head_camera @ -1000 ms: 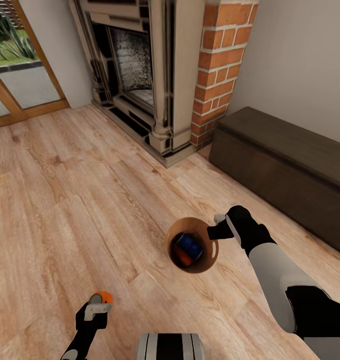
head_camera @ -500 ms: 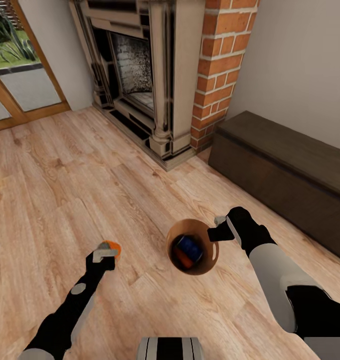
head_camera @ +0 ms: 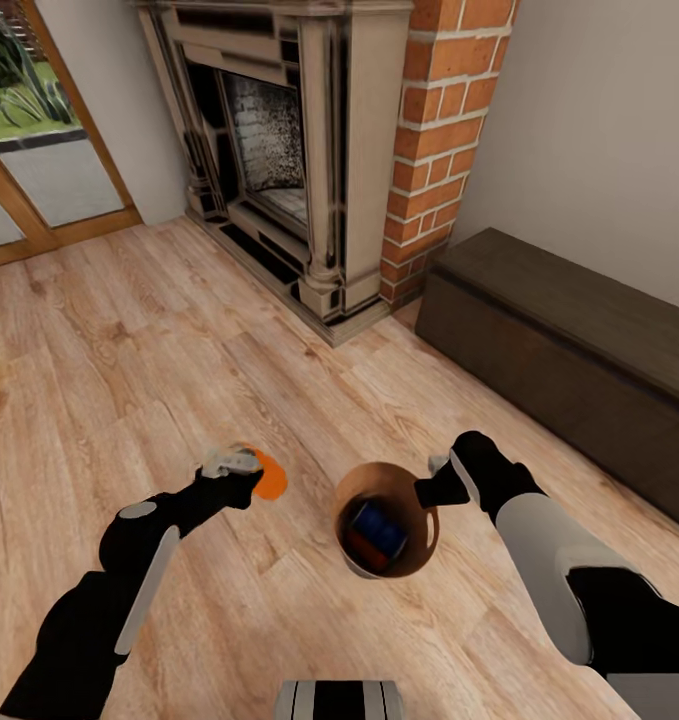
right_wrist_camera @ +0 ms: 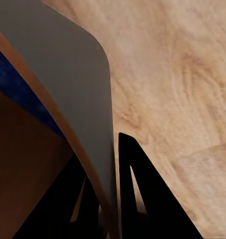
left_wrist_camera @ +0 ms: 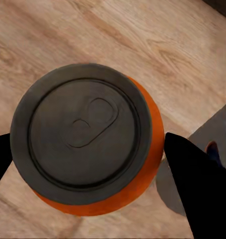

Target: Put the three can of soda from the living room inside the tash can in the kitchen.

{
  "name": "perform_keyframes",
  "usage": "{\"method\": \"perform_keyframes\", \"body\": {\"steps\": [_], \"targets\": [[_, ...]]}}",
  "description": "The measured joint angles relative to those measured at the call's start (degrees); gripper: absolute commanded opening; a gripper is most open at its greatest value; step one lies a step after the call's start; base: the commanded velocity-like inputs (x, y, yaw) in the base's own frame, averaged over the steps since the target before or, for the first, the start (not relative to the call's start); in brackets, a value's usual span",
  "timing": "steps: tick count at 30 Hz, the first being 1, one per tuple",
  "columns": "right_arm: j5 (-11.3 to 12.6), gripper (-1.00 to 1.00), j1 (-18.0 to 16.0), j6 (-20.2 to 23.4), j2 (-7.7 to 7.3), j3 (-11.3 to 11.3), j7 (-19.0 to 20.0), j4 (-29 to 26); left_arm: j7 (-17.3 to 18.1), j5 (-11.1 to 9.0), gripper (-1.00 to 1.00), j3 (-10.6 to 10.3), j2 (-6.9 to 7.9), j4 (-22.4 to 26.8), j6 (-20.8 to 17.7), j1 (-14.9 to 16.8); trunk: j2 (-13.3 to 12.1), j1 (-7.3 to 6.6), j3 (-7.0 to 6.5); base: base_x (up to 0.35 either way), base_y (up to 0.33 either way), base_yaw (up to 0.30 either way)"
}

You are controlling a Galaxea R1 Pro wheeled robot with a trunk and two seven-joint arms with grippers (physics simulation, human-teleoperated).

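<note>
head view high above wood floor; both wrist views close, downward

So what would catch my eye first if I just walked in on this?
Probably the bright orange can in the left end effector, held above the plank floor beside the bin. The right end effector grips the bin's rim, with a blue can inside; the brick fireplace stands behind.

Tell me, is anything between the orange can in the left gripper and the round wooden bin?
Nothing visible: only bare wood-plank floor separates the orange soda can, in the left gripper, from the light-brown wooden bin.
</note>
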State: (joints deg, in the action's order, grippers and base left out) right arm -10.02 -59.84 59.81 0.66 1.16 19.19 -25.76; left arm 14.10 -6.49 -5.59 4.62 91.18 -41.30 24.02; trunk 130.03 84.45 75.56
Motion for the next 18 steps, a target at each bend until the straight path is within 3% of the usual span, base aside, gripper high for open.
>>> {"method": "perform_keyframes", "body": {"steps": [2,3,6,10,16,18], "targets": [[-0.21,-1.0,0.0,-0.03,0.06,0.03,-0.02,0.06,4.21,0.34,-1.0,0.18,0.03,0.09,-3.02,1.1,0.0,0.0,0.0,0.0,0.0,0.0],[-0.34,-1.0,0.0,-0.04,0.13,0.09,-0.02,0.12,9.81,-0.29,-1.0,0.34,0.18,0.17,-6.93,3.01,0.0,0.0,-0.01,0.0,0.0,0.0],[-0.38,-1.0,0.0,-0.04,0.31,0.13,-0.01,0.15,15.97,0.41,-1.0,0.81,0.32,0.2,-10.84,5.93,0.0,0.0,0.0,0.0,0.0,0.0],[-0.49,-1.0,0.01,-0.04,1.01,0.23,-0.06,0.23,24.35,0.18,-1.0,3.46,0.44,0.23,-17.08,11.24,0.0,0.0,0.0,0.0,0.0,0.0],[-0.19,-1.0,0.0,-0.01,1.89,0.32,-0.16,0.26,32.26,0.03,-1.0,5.95,0.43,0.23,-18.7,15.66,0.0,0.0,0.0,0.0,0.0,0.0],[-0.22,-1.0,0.0,-0.02,1.98,0.33,-0.17,0.26,33.22,-0.36,-1.0,6.12,0.39,0.23,-18.7,16.13,0.0,0.0,0.0,0.0,0.0,0.0]]}}
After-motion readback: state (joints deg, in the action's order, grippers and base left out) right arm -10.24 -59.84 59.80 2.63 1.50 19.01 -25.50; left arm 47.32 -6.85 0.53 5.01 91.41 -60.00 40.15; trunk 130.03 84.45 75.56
